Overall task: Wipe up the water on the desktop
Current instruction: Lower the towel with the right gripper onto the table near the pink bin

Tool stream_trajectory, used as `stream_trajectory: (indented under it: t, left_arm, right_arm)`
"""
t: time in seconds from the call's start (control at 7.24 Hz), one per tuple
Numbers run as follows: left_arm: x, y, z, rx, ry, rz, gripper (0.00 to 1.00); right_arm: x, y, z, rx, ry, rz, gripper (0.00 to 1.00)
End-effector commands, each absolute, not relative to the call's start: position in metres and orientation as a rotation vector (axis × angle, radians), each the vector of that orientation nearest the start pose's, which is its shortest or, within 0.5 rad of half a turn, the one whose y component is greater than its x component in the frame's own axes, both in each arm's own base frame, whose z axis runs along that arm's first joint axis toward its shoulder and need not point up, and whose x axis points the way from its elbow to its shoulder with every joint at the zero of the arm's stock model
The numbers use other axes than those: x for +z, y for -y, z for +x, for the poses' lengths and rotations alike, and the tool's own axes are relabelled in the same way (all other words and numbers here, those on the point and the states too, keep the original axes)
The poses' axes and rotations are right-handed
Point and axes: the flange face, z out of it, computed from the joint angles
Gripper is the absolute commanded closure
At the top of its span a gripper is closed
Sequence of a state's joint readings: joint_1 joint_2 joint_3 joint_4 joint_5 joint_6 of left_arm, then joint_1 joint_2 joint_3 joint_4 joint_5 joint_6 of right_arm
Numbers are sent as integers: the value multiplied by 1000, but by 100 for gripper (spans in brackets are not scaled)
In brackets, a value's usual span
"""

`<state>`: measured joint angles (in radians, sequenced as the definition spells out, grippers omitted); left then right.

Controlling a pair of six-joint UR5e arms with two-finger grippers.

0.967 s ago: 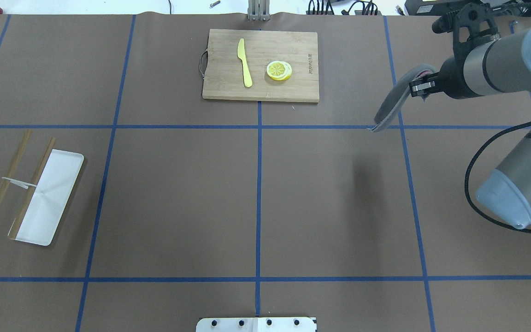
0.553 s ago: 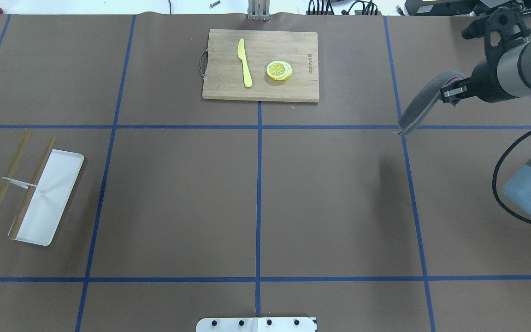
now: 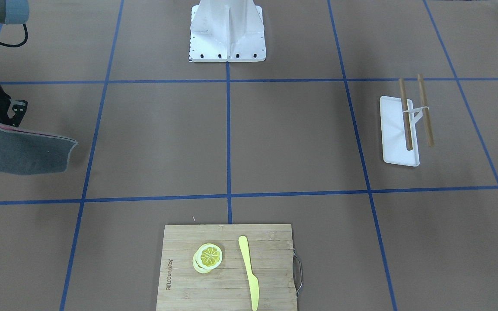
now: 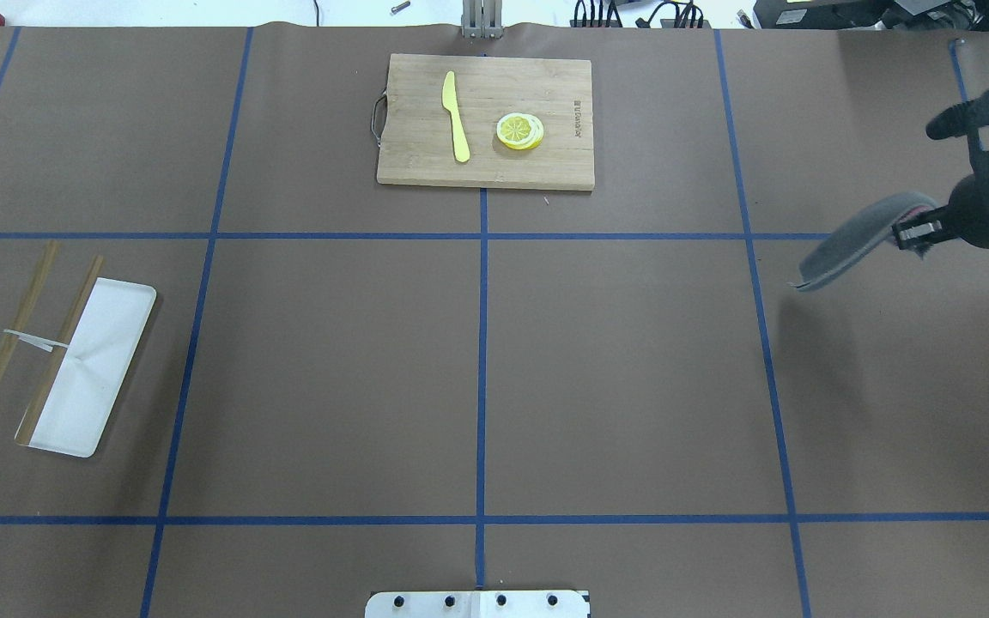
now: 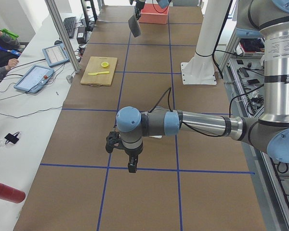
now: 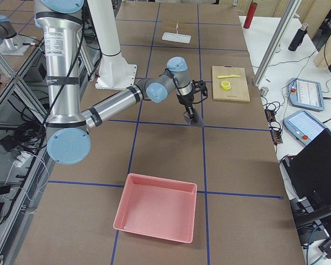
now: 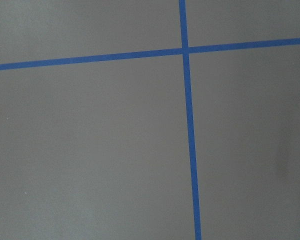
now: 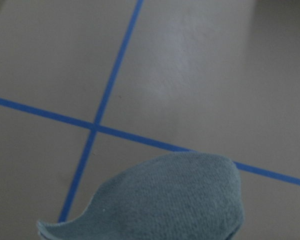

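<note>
The right fingers [image 4: 913, 230] are closed tight on the top edge of a grey cloth [image 4: 846, 249], which hangs down from them in a curved fold. They sit well off to the robot's right of the cutting board [image 4: 484, 120] and a little nearer the robot than it. The table [image 4: 615, 360], a brown surface crossed by blue tape lines [image 4: 482, 343], lies below the fingers and the cloth. The cloth's shadow falls on the table beside it, and I cannot tell whether its lower edge touches the surface.

The left fingers [image 5: 130, 167] point down over the table, well apart from the cutting board on the robot's left side, high above the surface. How far open they are I cannot tell.

On the cutting board lie a yellow knife [image 4: 455, 116] and lemon slices [image 4: 520, 131], near each other. A white tray [image 4: 91, 369] with two wooden sticks [image 4: 9, 343] across it lies far to the robot's left of the board.
</note>
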<state>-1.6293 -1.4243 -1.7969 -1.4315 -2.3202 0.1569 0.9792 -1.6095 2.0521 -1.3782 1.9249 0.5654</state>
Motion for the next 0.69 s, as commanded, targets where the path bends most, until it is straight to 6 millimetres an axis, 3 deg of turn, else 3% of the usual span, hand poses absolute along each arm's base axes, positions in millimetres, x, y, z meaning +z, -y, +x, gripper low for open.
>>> stream_trajectory:
  t: [0.0,0.14,0.28,0.41,0.55]
  left_arm:
    - [636,415,-91,69,-753,24,1]
    - [637,410,-91,68,-754,23,1]
    - [637,410,-90,65,-755,20,1]
    - [637,410,-91,64,-755,21,1]
    - [634,411,-91,68,-753,27,1]
  right_arm:
    - [514,416,-156,-231,485,257,100]
    - [546,430,-172,-251,384,251,100]
    - [564,461,-194,-252,358,242,100]
    - [565,474,-220,-262,363,240,100]
    - [543,478,-254,-257,399,254,100]
